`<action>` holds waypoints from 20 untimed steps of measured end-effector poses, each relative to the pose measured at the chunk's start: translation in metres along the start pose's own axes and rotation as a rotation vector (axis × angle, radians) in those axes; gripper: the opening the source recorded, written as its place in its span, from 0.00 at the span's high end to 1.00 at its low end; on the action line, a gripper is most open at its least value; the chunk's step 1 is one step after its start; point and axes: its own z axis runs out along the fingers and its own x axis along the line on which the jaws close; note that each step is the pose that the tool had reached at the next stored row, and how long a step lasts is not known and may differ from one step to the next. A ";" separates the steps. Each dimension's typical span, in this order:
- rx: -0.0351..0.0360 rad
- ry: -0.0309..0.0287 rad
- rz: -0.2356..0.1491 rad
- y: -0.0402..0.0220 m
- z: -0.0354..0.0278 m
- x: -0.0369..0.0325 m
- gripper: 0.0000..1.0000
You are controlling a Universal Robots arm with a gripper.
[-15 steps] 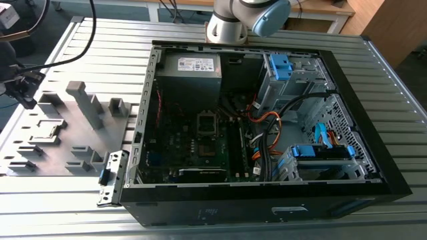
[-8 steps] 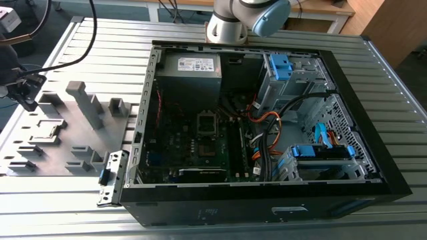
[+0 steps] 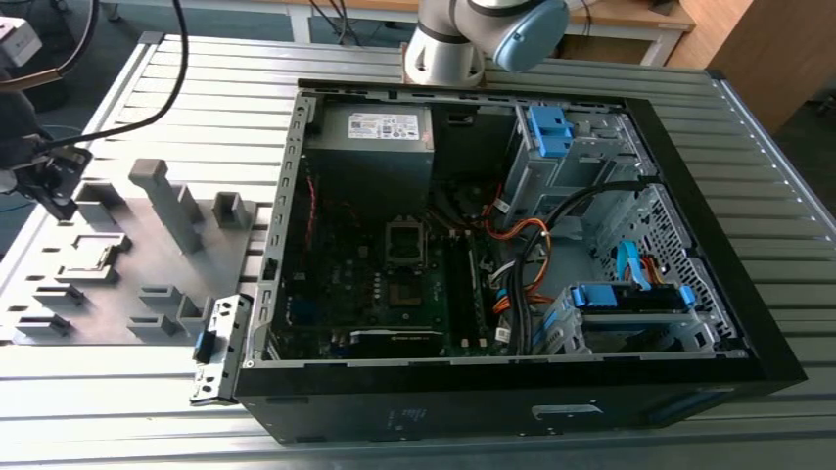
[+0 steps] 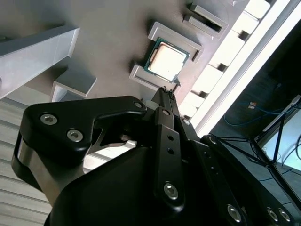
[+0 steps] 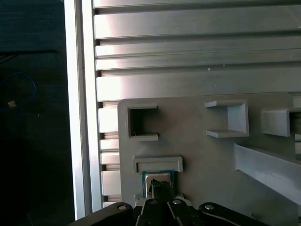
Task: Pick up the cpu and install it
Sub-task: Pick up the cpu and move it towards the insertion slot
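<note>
- At the exterior view's left, our claw [image 3: 59, 199] hangs over the tray [image 3: 222, 264], pressed together.
- The cpu [image 5: 149, 181] lies in a tray nest, partly hidden behind the claw tip.
- Rightward: open computer case [image 3: 679, 196].

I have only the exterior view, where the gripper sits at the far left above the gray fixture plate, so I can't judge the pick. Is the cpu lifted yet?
Observer: No. In the second wrist view the cpu lies flat, metal top up, between gray brackets on the fixture plate.
Operator: How close is the gripper to it?
Observer: In the second wrist view the gripper has its tip still a little above the cpu. It does not touch.
</note>
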 end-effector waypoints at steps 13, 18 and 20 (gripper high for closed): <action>-0.0006 -0.0088 0.000 -0.0114 0.0073 0.0012 0.89; -0.0007 -0.0100 0.000 -0.0179 0.0125 0.0010 0.89; -0.0009 -0.0107 0.000 -0.0198 0.0161 0.0008 0.89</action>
